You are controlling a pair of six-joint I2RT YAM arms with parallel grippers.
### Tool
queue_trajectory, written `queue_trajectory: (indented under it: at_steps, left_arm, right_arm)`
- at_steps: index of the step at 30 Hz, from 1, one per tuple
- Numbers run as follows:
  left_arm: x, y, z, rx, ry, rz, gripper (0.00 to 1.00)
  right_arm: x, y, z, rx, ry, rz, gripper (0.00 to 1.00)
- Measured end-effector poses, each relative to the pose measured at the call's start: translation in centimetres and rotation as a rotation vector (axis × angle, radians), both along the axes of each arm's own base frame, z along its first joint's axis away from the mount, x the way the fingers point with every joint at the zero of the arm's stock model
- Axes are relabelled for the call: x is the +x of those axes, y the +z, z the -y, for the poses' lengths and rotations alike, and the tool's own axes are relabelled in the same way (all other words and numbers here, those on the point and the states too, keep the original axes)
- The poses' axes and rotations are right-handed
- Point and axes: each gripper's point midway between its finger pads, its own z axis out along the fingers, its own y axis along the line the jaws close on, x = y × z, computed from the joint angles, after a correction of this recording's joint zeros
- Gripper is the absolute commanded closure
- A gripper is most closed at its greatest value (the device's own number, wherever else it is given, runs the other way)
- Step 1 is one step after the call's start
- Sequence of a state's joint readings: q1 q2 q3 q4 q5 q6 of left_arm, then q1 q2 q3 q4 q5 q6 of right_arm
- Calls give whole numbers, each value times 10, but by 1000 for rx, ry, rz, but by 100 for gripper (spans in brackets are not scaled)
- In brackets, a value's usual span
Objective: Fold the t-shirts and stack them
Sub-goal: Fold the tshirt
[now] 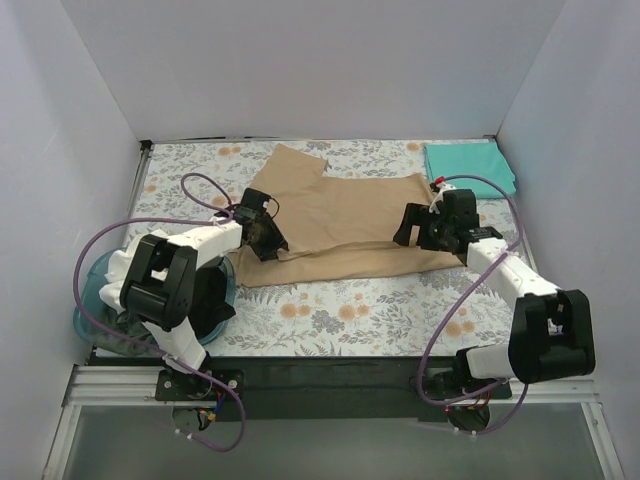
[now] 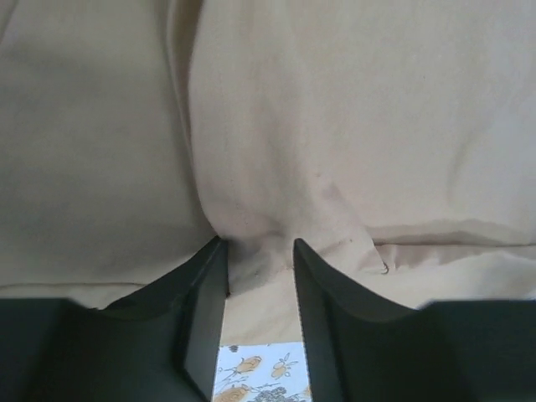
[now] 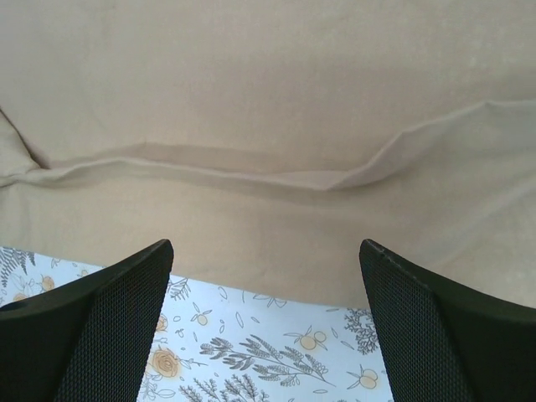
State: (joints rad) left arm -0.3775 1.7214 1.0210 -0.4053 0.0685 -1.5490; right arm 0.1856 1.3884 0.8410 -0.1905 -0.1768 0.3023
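Observation:
A tan t-shirt [image 1: 340, 215] lies spread across the middle of the flowered table, its near part folded up in a long crease [image 3: 268, 172]. My left gripper [image 1: 265, 235] sits at the shirt's left edge. In the left wrist view its jaws [image 2: 255, 251] have drawn in on a puckered fold of the tan cloth [image 2: 335, 126], which touches both fingertips. My right gripper [image 1: 415, 228] hovers open over the shirt's near right hem [image 3: 268, 251], with nothing between its fingers. A teal-green t-shirt [image 1: 468, 168] lies folded at the back right corner.
A blue round basket [image 1: 92, 300] stands at the near left, partly under the left arm. White walls close in the table on three sides. Flowered tablecloth [image 1: 350, 310] shows between the shirt and the arm bases.

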Motion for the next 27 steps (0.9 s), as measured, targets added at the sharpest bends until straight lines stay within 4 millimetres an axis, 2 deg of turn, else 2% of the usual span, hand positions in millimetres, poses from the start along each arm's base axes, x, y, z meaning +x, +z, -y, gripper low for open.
queue_trajectory:
  at_steps: [2, 3, 5, 6, 13, 20, 25, 26, 27]
  left_arm:
    - [4, 0, 2, -2, 0, 4, 80]
    - [6, 1, 2, -5, 0, 9, 91]
    - [10, 5, 4, -10, 1, 23, 99]
    - [12, 7, 5, -13, -1, 31, 100]
    - [32, 21, 14, -25, -9, 77, 100]
    - [70, 29, 27, -26, -22, 124, 100]
    - [98, 26, 38, -24, -40, 145, 100]
    - [102, 23, 40, -23, -45, 145, 97]
    - [105, 21, 41, -21, -49, 145, 86]
  right_arm:
    - [-9, 4, 3, 1, -9, 21, 2]
    - [-14, 4, 5, -1, -14, 26, 2]
    - [-22, 2, 7, -3, -20, 31, 2]
    - [-27, -1, 9, -6, -23, 29, 2]
    - [-47, -9, 18, -27, -43, 29, 2]
    - [-49, 2, 24, -45, -65, 69, 2]
    - [-57, -2, 31, -71, -86, 63, 2]
    - [-59, -3, 33, -78, -91, 59, 2]
    - [-60, -4, 34, -83, -94, 55, 2]
